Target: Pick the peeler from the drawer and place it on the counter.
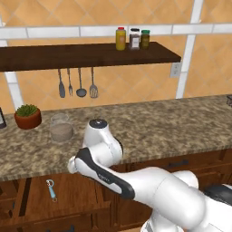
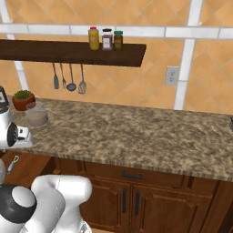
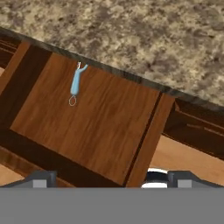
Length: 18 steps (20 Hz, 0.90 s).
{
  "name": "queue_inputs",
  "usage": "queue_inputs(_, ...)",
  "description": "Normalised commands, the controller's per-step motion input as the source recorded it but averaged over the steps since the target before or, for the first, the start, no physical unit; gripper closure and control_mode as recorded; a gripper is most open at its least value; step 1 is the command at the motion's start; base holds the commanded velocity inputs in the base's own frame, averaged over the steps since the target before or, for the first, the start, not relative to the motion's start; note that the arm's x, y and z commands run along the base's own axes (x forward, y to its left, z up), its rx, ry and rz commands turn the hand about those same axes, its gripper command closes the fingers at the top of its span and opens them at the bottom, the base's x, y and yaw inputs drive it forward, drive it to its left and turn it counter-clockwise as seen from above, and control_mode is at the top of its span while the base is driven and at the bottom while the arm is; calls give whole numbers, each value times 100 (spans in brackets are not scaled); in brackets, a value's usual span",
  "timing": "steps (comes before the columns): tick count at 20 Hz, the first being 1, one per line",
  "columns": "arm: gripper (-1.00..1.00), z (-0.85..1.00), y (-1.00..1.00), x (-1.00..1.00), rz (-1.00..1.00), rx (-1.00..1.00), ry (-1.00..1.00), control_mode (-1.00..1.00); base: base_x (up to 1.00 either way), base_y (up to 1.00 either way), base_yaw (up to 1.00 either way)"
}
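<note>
The peeler (image 3: 75, 84) lies alone on the flat bottom of the open drawer (image 3: 100, 131), near its back edge just under the desk (image 3: 144, 39) lip. In the hand view it sits ahead and left of the pincer (image 3: 111, 177), long axis roughly along the approach. The pincer's tips stand spread, holding nothing. Nothing blocks the descent; the desk overhang crowds the peeler's far end.

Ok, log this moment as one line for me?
phase: approach | drawer: open | peeler: flat on drawer bottom near counter edge, untouched | pincer: above drawer, empty, apart from peeler
</note>
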Motion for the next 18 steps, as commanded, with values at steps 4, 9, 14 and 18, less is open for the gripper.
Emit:
queue_inputs(4,-100,-72,74,0,2,0,4,-100,0,0,0)
queue_inputs(9,-100,-74,69,0,0,0,10,-100,0,0,0)
queue_inputs(14,-100,-60,64,0,0,0,10,-100,0,0,0)
queue_inputs(18,-100,-41,52,-23,0,0,6,-100,0,0,0)
